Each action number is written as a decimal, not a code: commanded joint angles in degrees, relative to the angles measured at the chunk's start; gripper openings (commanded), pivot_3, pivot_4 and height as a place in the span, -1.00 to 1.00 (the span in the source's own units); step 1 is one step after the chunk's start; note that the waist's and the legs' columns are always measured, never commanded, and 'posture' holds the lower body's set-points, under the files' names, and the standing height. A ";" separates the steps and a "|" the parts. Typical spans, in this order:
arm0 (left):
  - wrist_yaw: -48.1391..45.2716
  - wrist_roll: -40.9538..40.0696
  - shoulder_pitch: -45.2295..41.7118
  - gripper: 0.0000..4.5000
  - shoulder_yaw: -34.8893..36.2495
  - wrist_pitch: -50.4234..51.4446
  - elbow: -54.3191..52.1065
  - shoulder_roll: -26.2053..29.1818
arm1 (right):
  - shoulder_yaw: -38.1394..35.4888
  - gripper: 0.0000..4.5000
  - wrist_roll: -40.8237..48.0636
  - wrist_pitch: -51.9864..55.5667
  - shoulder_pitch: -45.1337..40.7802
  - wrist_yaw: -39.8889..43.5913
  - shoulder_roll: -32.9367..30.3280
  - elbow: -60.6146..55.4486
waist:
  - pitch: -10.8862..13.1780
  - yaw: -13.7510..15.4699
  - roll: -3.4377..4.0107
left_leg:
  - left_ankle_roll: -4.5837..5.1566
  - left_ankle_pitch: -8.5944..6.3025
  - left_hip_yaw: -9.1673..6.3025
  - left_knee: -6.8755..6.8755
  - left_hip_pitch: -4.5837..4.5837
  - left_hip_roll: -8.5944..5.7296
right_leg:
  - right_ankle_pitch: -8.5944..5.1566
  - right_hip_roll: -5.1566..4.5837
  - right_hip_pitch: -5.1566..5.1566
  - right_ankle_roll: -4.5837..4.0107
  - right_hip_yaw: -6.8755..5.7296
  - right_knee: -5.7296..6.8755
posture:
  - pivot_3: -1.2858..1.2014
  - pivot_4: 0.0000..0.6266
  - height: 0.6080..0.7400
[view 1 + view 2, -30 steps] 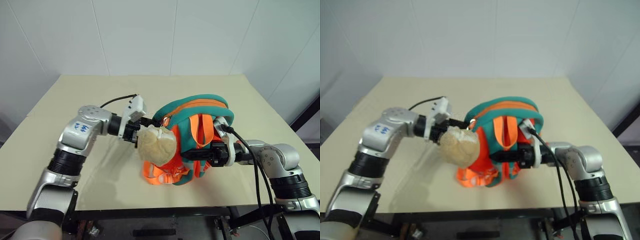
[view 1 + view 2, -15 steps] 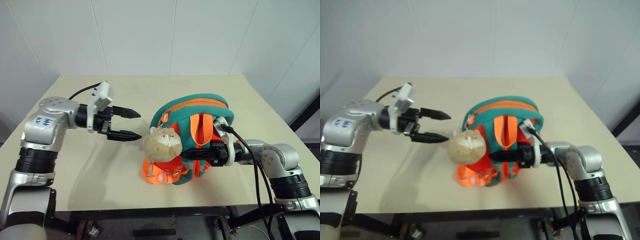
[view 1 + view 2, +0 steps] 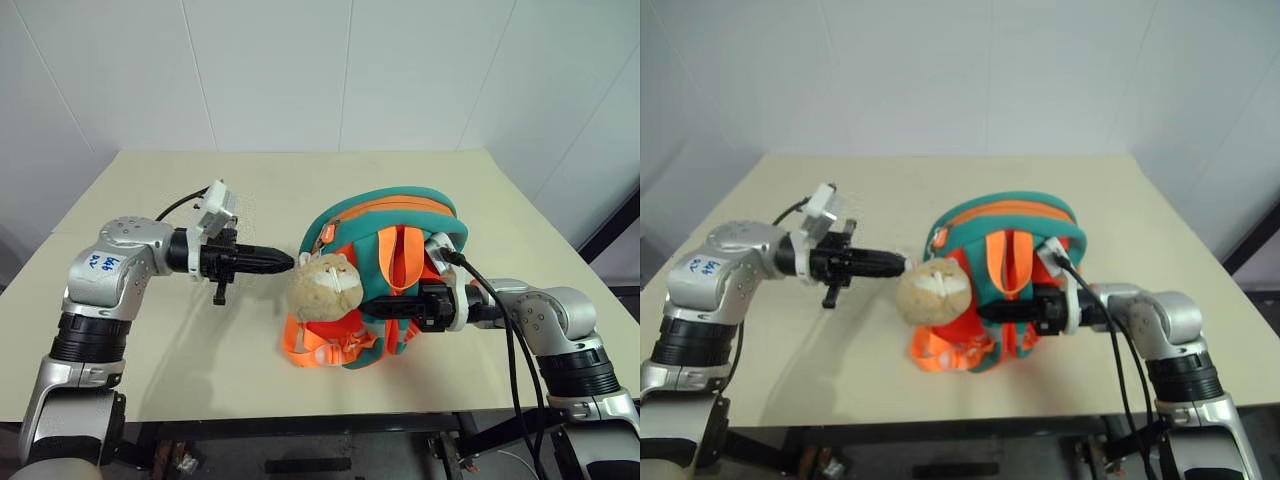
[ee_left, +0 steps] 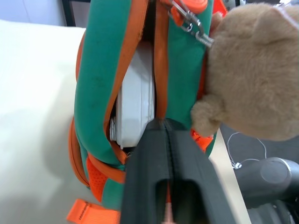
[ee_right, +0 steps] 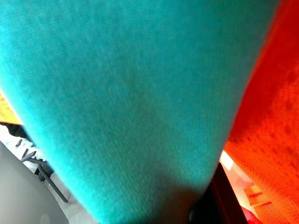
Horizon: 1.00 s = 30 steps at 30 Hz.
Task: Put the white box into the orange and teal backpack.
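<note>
The orange and teal backpack (image 3: 390, 225) stands upright mid-table, with a tan plush toy (image 3: 322, 287) hanging at its left side. Through the open zipper gap I see the white box (image 4: 138, 107) lying inside it. My left gripper (image 3: 288, 262) is shut and empty. It points level at the backpack's left edge, with its tips just beside the zipper pull and left of the toy. My right gripper (image 3: 385, 308) comes in from the right and is shut on a teal strap (image 5: 121, 102) at the backpack's front.
The beige table (image 3: 200, 340) has free room to the left, behind and in front of the backpack. Orange webbing straps (image 3: 320, 348) spill onto the table below the toy. A black cable (image 3: 515, 350) hangs from my right arm.
My left gripper drew back to the left from the backpack with its fingers open. It then shut and came back to the backpack's edge. The plush toy moved right. The right arm stayed still.
</note>
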 commanded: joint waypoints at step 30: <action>2.99 2.02 -1.64 -0.99 -1.54 -4.90 2.92 -1.60 | -1.91 -0.97 2.64 0.88 1.06 -2.90 0.95 -3.07 | 0.00 0.05 0.00 | 0.00 -0.07 0.06 0.08 -0.01 0.03 | 0.02 0.02 0.01 -0.04 0.04 -0.04 | 0.03 -0.52 1.00</action>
